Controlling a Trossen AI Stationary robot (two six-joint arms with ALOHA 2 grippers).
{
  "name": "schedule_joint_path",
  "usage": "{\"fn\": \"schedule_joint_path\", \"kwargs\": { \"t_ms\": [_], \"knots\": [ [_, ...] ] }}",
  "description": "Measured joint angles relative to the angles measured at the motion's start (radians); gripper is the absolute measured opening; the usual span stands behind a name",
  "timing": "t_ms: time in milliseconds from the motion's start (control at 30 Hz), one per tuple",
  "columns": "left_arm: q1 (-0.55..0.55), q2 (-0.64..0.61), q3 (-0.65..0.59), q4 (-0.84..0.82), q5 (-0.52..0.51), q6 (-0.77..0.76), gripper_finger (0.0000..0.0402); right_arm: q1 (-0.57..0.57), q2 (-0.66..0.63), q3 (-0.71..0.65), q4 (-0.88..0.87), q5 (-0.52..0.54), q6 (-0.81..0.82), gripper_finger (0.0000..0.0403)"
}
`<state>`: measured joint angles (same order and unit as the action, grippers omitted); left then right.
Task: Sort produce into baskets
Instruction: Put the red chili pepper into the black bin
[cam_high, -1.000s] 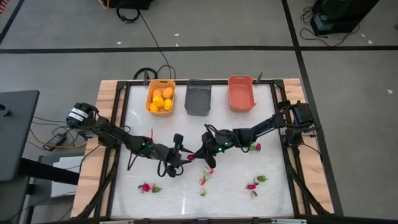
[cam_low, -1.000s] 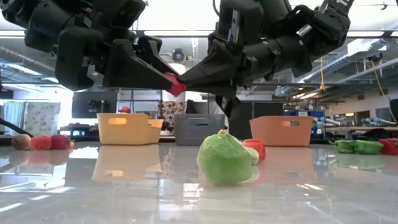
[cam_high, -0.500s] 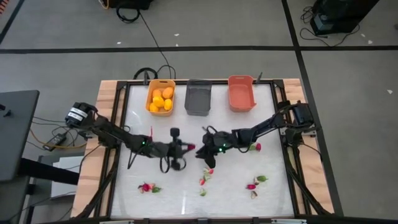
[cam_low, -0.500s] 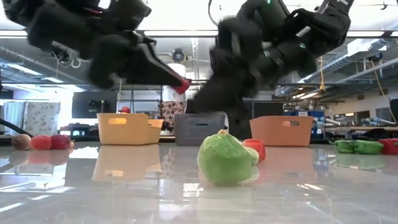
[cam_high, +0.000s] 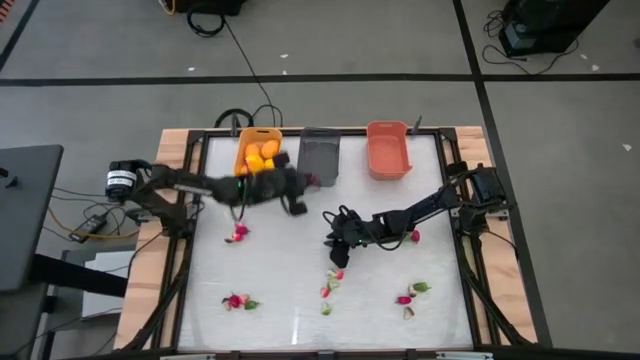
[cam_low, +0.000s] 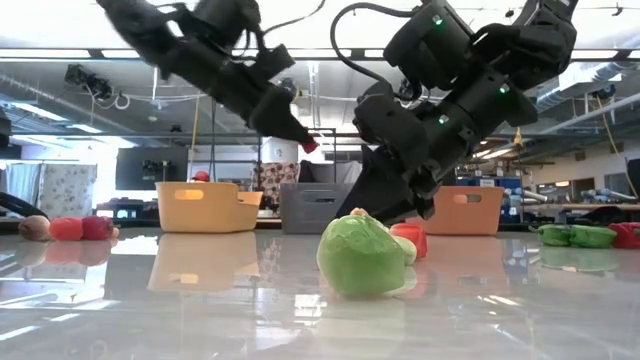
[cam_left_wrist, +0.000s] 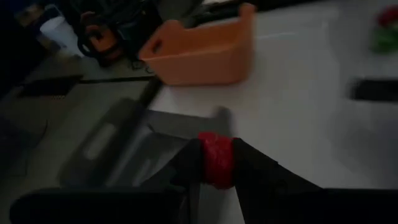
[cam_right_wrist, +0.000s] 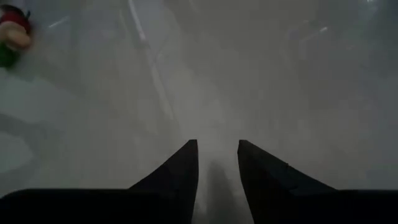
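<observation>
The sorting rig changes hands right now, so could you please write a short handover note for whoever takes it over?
Left gripper: shut on a red piece, carried above the grey basket.
Right gripper: jaws open and empty, low over the table at mid-table.
Done: orange fruits lie in the yellow basket.
Left: grey basket and coral basket look empty; red and green pieces lie scattered on the table.

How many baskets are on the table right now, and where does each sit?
3, in a row along the table's far edge: the yellow-orange basket on the left, the dark grey basket in the middle, the salmon basket on the right. None looks hidden.
</observation>
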<state>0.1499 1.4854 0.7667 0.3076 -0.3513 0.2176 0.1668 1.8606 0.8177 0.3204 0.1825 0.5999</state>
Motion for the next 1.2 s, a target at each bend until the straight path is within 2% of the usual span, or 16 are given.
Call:
{"fn": "schedule_joint_path", "kwargs": {
  "t_ms": [100,233,367,500,700,800,967,1200],
  "knots": [
    [0.112,0.006,0.047,-0.008,0.12,0.011,0.0085,0.008,0.0,0.0,0.004,-0.026,0.0,0.0126],
    [0.232,0.028,0.104,-0.11,0.214,-0.045,0.0085,0.021,0.0,0.0,0.033,-0.079,0.0,0.0126],
    [0.291,0.061,0.145,-0.195,0.318,-0.102,0.0085,0.028,0.0,0.0,0.063,-0.08,0.0,0.0126],
    [0.298,0.109,0.204,-0.282,0.327,-0.124,0.0085,0.026,0.0,0.0,0.068,-0.08,0.0,0.0126],
    [0.293,0.207,0.354,-0.495,0.327,-0.126,0.0085,0.026,0.0,0.0,0.083,-0.081,0.002,0.0126],
    [0.294,0.246,0.418,-0.585,0.32,-0.131,0.0085,0.026,0.0,0.0,0.083,-0.127,-0.001,0.0126],
    [0.294,0.27,0.46,-0.613,0.319,-0.144,0.0086,0.019,0.0,0.0,0.091,-0.207,-0.001,0.0126],
    [0.293,0.27,0.462,-0.598,0.319,-0.153,0.0101,0.001,0.0,0.0,0.092,-0.166,-0.076,0.0126]
  ]
}}
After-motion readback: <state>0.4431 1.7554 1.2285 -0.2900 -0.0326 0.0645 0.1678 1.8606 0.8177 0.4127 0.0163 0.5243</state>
